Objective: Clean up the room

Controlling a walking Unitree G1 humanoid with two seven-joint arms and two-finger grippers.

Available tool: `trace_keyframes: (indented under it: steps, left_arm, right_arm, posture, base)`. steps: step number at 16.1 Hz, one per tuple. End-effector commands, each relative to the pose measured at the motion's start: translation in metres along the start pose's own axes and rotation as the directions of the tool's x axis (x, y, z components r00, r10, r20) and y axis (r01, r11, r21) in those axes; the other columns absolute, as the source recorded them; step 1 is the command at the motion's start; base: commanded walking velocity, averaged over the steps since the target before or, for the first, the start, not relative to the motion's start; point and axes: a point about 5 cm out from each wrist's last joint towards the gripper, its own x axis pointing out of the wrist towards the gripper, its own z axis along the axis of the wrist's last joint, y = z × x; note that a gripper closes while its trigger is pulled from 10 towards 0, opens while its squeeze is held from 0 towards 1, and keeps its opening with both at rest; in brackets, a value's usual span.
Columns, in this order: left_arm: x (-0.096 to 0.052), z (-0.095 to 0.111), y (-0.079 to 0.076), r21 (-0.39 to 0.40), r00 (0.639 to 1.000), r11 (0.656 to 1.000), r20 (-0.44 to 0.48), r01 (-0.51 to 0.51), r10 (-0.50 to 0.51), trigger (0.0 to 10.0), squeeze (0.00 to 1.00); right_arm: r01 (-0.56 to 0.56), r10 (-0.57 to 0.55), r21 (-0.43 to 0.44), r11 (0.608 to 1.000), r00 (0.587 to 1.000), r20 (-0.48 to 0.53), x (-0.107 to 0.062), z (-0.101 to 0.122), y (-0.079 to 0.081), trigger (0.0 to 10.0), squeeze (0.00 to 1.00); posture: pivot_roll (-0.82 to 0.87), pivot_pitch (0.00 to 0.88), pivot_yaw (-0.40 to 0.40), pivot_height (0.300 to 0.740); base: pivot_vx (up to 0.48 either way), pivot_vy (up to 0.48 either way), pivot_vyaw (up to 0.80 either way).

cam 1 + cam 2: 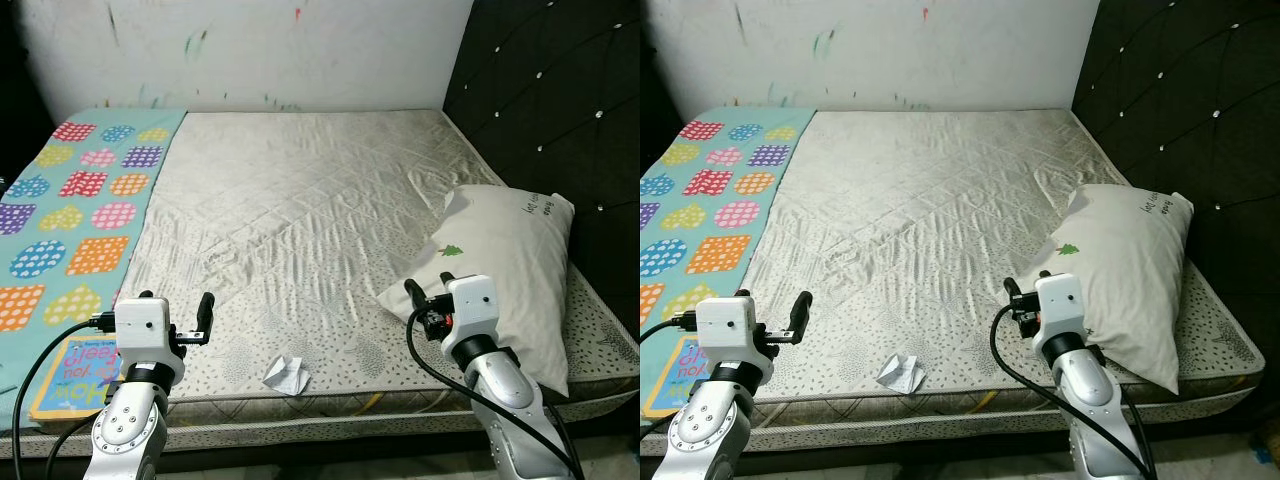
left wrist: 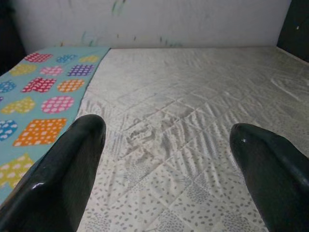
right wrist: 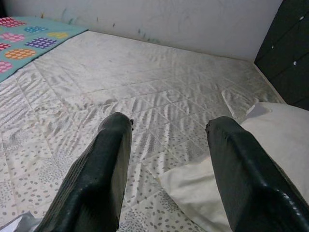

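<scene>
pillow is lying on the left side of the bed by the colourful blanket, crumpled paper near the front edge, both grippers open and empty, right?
Not quite: the pillow lies on the robot's right side of the bed, against the dark headboard, far from the colourful blanket; the left eye view shows it. The rest holds: the crumpled paper sits near the front edge, and the left gripper and right gripper are open and empty.

Shiny quilted mattress [image 1: 300, 200] cloth (jaws glossy black).
</scene>
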Motion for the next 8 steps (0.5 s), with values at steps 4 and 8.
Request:
trace_keyframes:
  steps: [4, 8]
  left_arm:
    - [0.0019, 0.0043, -0.0025, -0.049, 1.0, 0.999, 0.019, 0.008, -0.007, 10.0, 0.0]
    - [0.0016, 0.0031, -0.0034, -0.058, 1.0, 0.998, 0.016, 0.007, -0.006, 10.0, 0.0]
  right_arm:
    - [-0.006, 0.006, -0.016, 1.0, 1.0, 0.002, 0.0009, 0.0028, -0.0031, 10.0, 0.0]
    - [-0.017, 0.017, -0.026, 1.0, 1.0, 0.0, 0.0009, 0.0028, -0.003, 10.0, 0.0]
  posture:
    - [-0.06, 0.005, -0.045, 0.74]
    - [-0.06, 0.002, -0.051, 0.74]
  base:
    - [0.0, 0.188, 0.0]
    - [0.0, 0.451, 0.0]
